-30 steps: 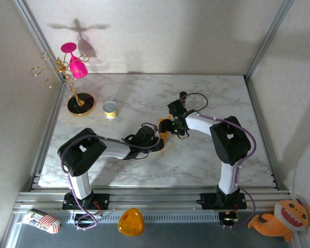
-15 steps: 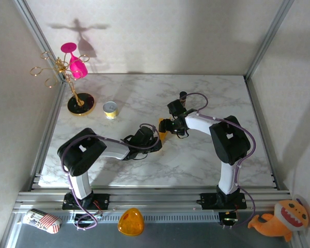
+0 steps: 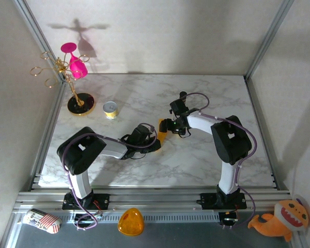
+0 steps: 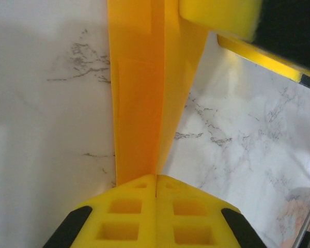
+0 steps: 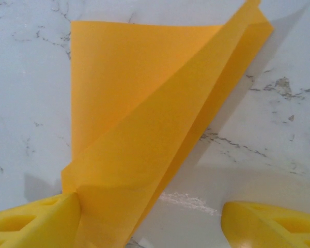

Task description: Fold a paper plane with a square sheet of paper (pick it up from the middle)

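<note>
The square sheet of paper (image 3: 162,129) is orange-yellow and folded into a narrow creased wedge, lying mid-table between the two grippers. My left gripper (image 3: 156,141) is shut on its near end. In the left wrist view the paper (image 4: 139,103) runs straight out from the closed jaws of the left gripper (image 4: 156,178), with a layered centre fold. My right gripper (image 3: 166,125) stands open at the other end. In the right wrist view a raised flap of the paper (image 5: 144,113) leans against the left finger (image 5: 36,219) of the right gripper (image 5: 150,222); the right finger (image 5: 271,225) is apart from it.
A small yellow tin (image 3: 110,109) sits at the left. Behind it stands a gold rack with a pink glass (image 3: 72,67). Off the table's near edge lie an orange dome (image 3: 130,222), a striped object (image 3: 41,220) and an orange plush toy (image 3: 279,219).
My left gripper has closed onto the paper's end and drawn slightly left. The right gripper stays open and has shifted a little.
</note>
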You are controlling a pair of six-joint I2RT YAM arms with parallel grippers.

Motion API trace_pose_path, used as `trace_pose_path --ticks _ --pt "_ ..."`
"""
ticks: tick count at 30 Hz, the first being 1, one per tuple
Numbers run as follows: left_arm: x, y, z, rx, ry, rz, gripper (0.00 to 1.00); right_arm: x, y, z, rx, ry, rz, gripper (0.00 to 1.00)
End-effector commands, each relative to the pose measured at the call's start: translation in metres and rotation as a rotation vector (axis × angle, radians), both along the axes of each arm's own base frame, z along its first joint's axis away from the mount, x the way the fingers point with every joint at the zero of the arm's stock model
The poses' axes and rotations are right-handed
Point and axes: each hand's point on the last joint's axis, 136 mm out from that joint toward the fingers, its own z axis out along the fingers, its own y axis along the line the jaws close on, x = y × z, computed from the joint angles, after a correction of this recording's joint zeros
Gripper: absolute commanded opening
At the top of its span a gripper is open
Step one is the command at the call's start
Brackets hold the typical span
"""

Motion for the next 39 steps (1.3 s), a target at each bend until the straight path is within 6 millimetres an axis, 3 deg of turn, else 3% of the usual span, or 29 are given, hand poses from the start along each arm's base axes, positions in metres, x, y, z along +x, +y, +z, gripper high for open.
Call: trace_pose_path --ticks 1,5,15,26,31,39 --pt "-0.003 0.0 -0.004 0.023 0.016 -0.052 0.01 -0.005 -0.017 -0.03 -0.024 0.033 0.043 0.78" --pt "-0.003 0.0 -0.001 0.014 0.017 -0.078 0.0 0.003 -0.011 -0.007 0.073 -0.032 0.103 0.78" --pt "-0.005 0.001 -0.001 -0.089 0.065 -0.074 0.0 0.005 -0.022 -0.006 0.15 -0.05 0.156 0.74" --pt "-0.007 0.006 -0.008 -0.145 0.106 -0.047 0.0 0.007 -0.04 -0.04 0.038 0.031 0.063 0.66" --pt "-0.007 0.007 -0.009 -0.147 0.11 -0.044 0.0 0.005 -0.047 -0.059 -0.077 0.065 0.027 0.68" --pt "-0.003 0.011 0.004 -0.135 0.075 -0.024 0.13 -0.002 -0.06 -0.085 -0.245 0.114 -0.05 0.72"
